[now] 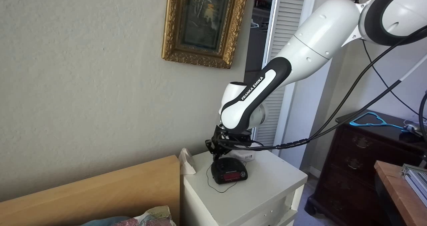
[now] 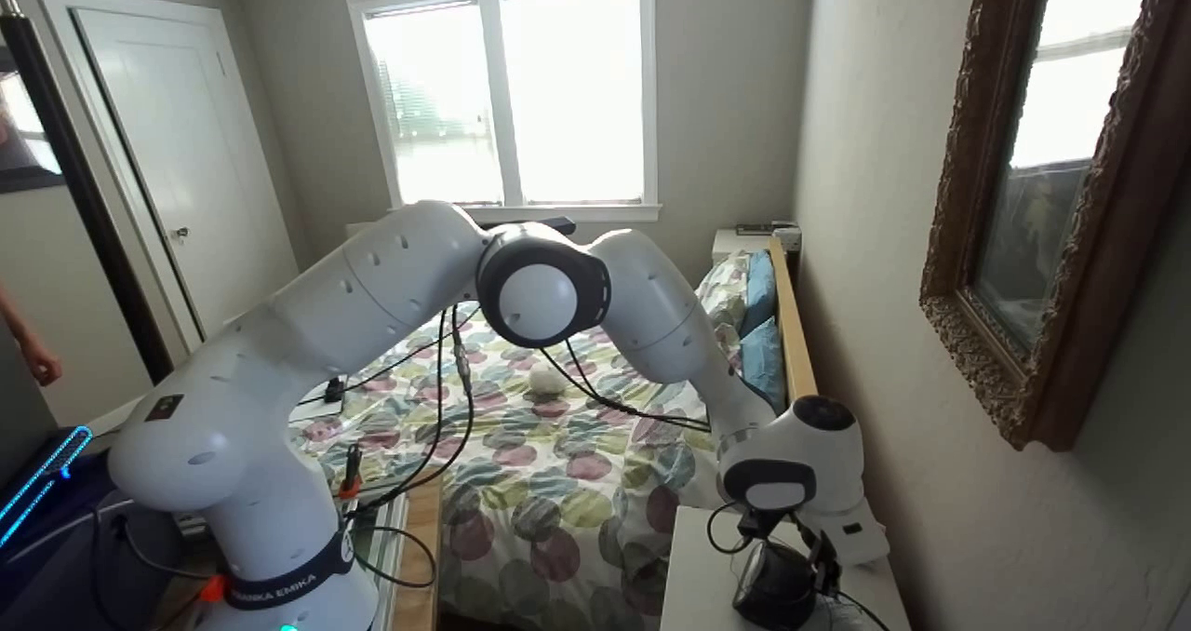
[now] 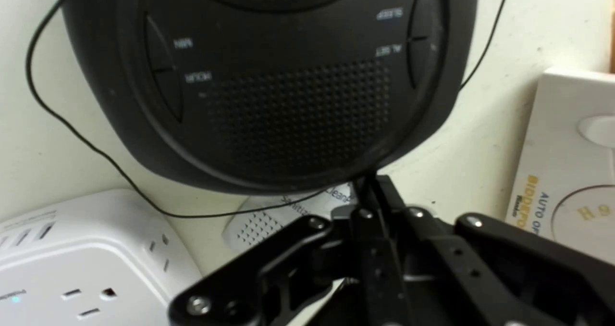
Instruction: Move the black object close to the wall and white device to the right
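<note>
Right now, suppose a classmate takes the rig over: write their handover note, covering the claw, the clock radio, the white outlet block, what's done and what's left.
Claw: shut, tips at the back edge of the clock radio; contact likely, not certain. Cord runs close by; can't tell if caught.
Clock radio: on the nightstand, out from the wall.
White outlet block: same nightstand, apart from the clock radio.
Done: claw at the clock radio; no finished move can be confirmed.
Left: probably sliding it right, or toward the wall and white outlet block; the wording allows either.
</note>
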You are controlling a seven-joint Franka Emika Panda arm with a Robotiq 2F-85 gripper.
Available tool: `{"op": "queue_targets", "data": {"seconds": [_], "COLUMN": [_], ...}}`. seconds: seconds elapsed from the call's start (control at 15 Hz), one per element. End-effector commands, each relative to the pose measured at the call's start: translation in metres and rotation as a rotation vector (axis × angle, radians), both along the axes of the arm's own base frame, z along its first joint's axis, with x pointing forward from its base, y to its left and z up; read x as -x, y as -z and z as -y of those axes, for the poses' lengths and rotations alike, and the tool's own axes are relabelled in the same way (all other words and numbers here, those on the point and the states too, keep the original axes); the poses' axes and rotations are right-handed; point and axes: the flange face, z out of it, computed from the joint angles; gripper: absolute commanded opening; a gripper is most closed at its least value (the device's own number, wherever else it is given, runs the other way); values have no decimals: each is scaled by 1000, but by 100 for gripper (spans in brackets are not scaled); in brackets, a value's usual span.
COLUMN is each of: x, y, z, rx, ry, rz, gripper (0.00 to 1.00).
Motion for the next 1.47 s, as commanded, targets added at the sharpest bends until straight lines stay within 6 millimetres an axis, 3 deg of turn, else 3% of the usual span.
{"op": "queue_targets", "data": {"seconds": [0.0, 0.53, 0.93, 1.4], "x": [-16, -34, -49, -54], "y": [-3, 10, 7, 16], "z": [-8, -23, -16, -10], "rx": [43, 144, 199, 222], "ry": [-87, -237, -286, -316], "rz": [18, 20, 46, 36], "gripper": [1, 1, 1, 1]}}
